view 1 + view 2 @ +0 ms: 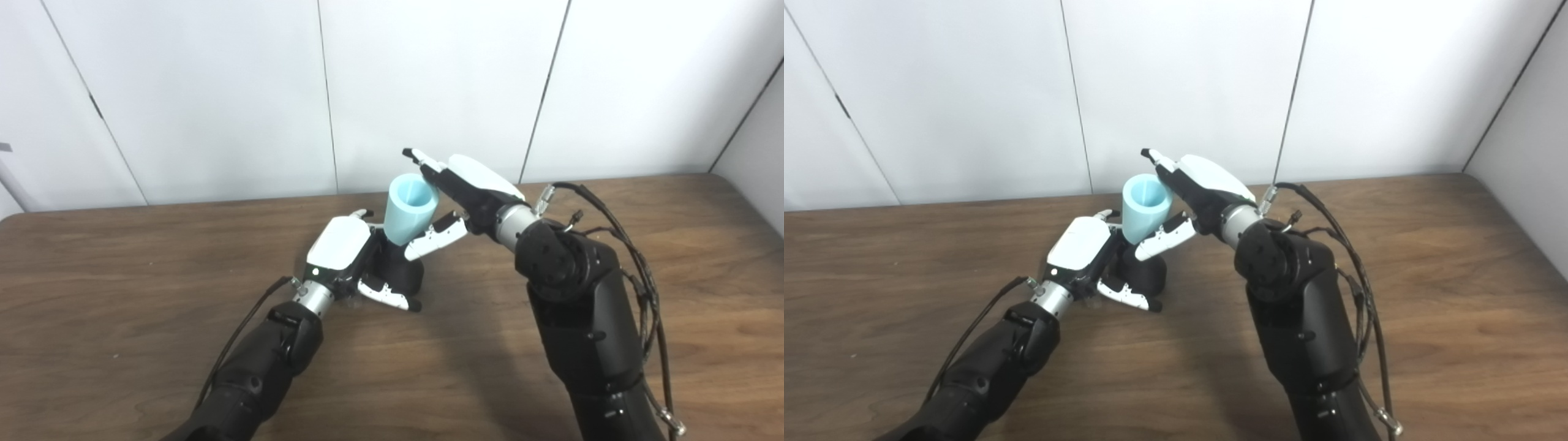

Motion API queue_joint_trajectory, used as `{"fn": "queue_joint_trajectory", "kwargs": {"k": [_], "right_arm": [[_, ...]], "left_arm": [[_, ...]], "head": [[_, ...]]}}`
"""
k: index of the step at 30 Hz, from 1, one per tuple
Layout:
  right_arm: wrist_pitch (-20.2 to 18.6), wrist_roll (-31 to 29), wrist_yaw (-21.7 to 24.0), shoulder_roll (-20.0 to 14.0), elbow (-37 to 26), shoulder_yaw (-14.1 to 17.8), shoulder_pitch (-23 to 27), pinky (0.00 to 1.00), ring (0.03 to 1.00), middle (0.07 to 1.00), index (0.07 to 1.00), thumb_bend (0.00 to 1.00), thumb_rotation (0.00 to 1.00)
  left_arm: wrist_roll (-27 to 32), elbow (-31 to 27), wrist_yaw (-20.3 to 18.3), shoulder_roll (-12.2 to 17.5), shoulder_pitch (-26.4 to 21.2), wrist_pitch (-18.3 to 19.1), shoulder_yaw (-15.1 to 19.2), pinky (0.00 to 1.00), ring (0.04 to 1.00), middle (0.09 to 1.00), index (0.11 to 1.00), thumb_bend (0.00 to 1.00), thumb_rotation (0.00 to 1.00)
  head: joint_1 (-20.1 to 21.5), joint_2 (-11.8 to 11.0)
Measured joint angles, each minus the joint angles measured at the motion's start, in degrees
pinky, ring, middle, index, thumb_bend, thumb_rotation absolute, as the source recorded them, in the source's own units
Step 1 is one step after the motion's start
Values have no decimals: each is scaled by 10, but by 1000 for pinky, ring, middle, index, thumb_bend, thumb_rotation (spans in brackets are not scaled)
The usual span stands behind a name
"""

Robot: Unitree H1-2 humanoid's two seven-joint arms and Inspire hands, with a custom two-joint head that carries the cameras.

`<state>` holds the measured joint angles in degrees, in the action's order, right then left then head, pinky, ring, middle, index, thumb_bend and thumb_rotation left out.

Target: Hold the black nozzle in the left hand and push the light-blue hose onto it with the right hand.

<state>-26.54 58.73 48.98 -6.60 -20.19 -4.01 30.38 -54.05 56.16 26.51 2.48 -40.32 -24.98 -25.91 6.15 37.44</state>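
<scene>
The left hand (343,257) is wrapped around the black nozzle (401,269) on the table (122,318), and directly above the nozzle the right hand (465,196) clasps the light-blue hose (409,211), apparently meeting it but not yet fully seated

— What do the arms look like?
— Black and bulky, with silver wrist rings. The left hand (343,254) and right hand (468,196) have white shells and black-tipped white fingers.
— Any wiring?
— Black cables (637,269) run along the right forearm.
</scene>
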Motion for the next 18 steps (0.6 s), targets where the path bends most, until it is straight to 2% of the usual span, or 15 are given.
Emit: {"fn": "queue_joint_trajectory", "kwargs": {"k": [3,7,14,18], "right_arm": [[0,-8,-6,-7,1,2,-4,903,1000,1000,1000,1000,422],[0,-16,-23,-13,7,2,-9,959,1000,1000,1000,1000,466],[3,-37,-68,-21,36,2,-11,999,1000,1000,1000,1000,436],[4,-55,-95,-22,52,2,-11,1000,1000,1000,1000,1000,495]], "left_arm": [[0,0,0,0,0,0,0,889,460,418,527,500,0],[0,0,0,0,0,0,0,882,459,414,526,499,0],[0,1,1,-1,-1,0,0,882,459,412,525,500,0],[0,2,1,-1,-1,0,0,893,477,408,521,498,0]], "head": [[-1,-2],[-3,-4],[-4,-7],[-4,-8]]}}
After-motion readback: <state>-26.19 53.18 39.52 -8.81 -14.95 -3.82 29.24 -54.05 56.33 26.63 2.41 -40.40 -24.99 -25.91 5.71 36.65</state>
